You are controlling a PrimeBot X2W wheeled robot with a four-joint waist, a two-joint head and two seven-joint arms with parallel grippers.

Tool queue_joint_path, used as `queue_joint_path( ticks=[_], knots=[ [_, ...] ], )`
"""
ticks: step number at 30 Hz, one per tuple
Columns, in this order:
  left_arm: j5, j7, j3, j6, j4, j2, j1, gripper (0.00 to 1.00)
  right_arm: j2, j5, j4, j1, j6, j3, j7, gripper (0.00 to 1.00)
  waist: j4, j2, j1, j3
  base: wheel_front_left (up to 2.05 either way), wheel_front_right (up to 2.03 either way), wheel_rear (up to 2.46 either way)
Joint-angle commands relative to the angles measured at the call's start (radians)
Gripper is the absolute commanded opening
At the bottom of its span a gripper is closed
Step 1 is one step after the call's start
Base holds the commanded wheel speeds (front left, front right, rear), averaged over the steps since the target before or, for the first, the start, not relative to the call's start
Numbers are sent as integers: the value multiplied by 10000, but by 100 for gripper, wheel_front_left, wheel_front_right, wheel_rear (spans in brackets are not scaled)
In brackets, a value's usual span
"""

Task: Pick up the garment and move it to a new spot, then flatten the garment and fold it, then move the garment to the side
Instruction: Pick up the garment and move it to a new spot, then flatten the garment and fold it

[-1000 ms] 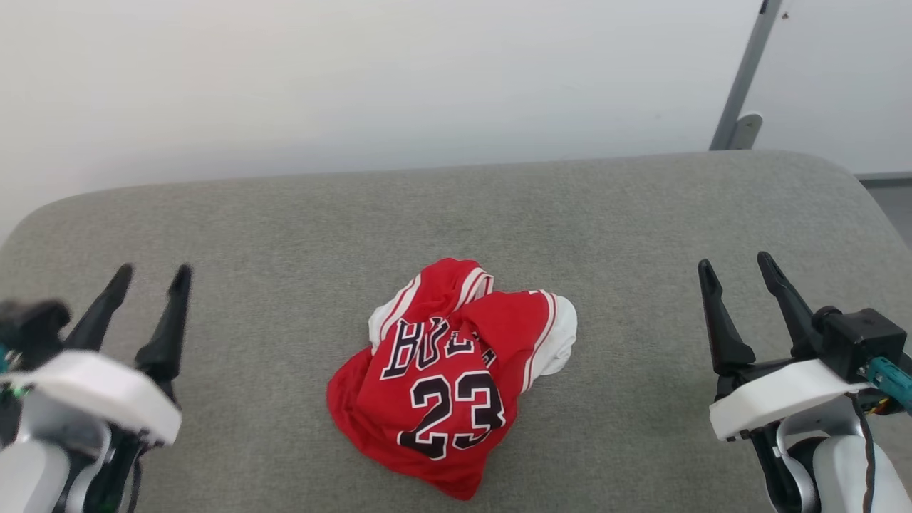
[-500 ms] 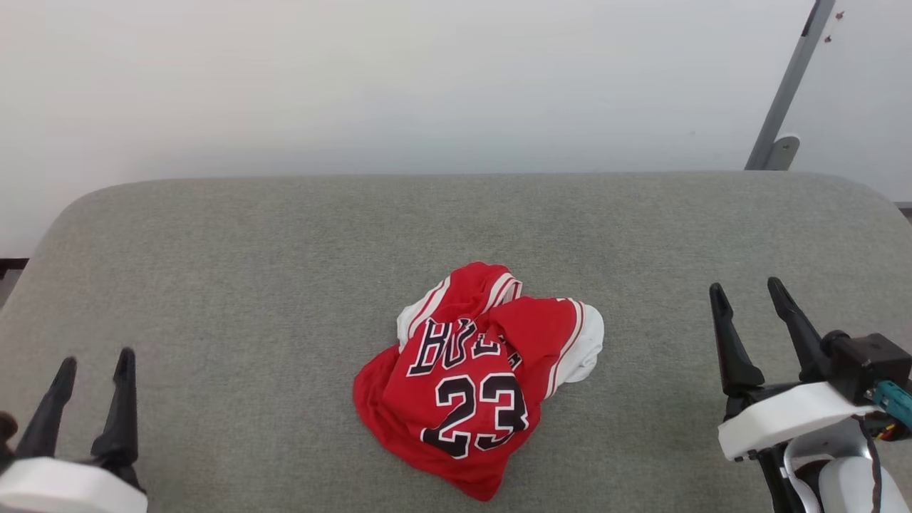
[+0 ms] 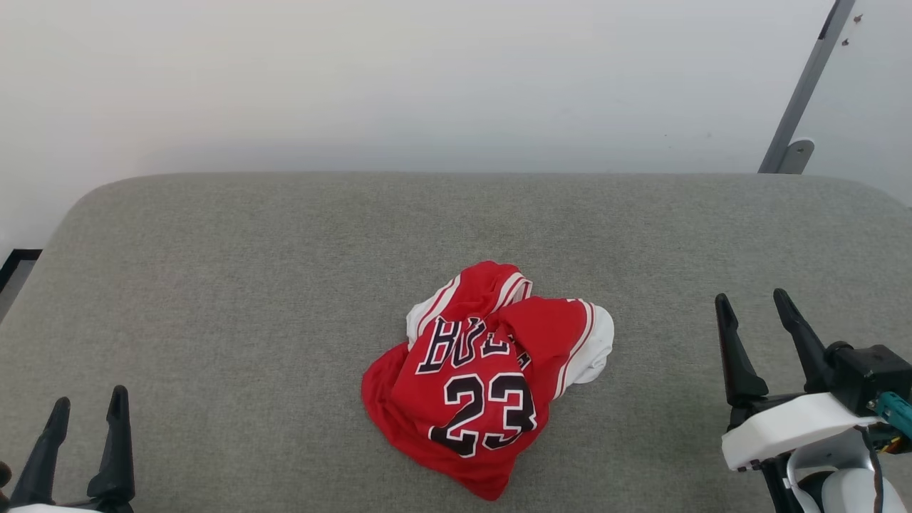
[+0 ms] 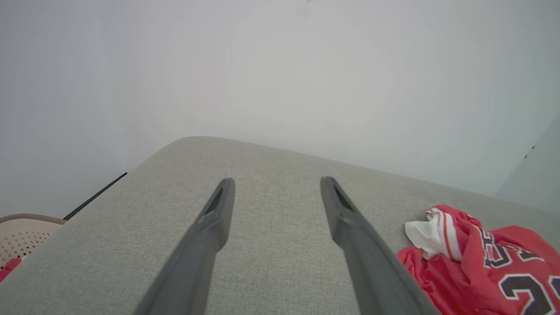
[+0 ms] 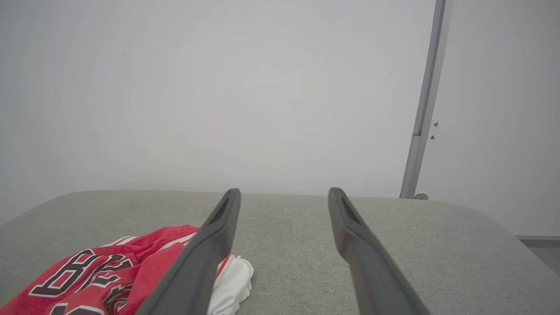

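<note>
Your jaws are parted on both arms and hold nothing. The left gripper [image 3: 90, 397] sits low at the near left of the head view with a clear gap between its two dark fingers. The right gripper [image 3: 750, 296] hovers at the right, likewise wide. Each wrist view shows bare grey cloth between the fingers. Neither gripper touches the garment [image 3: 474, 377]; they stand well apart from it, one on either side.

The garment lies crumpled in a heap near the middle of the grey fabric-covered counter [image 3: 249, 285], somewhat toward the near edge. Its "23" faces up and reads plainly, the lettering above it is broken by a fold, and a white sleeve bunches out on the side toward your right gripper.

You should judge the task to be at its very start. Nothing shows as done: the garment is not lifted, not spread flat, not folded and not set aside. Everything is left for you: the pick-up, the carry to a new spot, the flattening, the fold and the final move to the side. In the head view your right gripper looks the nearer of the two, and the white sleeve with its striped trim looks like the handiest place to take hold. Bare counter lies on both sides of the heap for the new spot.
</note>
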Motion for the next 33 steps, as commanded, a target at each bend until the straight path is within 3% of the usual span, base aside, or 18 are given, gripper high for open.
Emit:
queue_joint_path(
  ticks=[1, 15, 33],
  knots=[
    [82, -51, 103, -109, -2, -66, 84, 100, 29, -26, -68, 85, -3, -9, 38, 100, 23, -1, 0, 8, 0, 0, 0],
    [598, -52, 395, -530, 86, -603, -75, 100, -74, 150, 49, 15, -3, 201, 494, 100, 243, -1, 0, 112, 0, 0, 0],
    [1385, -53, -135, -1028, 258, -1506, -1392, 100, -1512, 1161, 1734, -1410, -5, 1429, 3522, 100, 1222, -1, 0, 1130, 0, 0, 0]
  ],
)
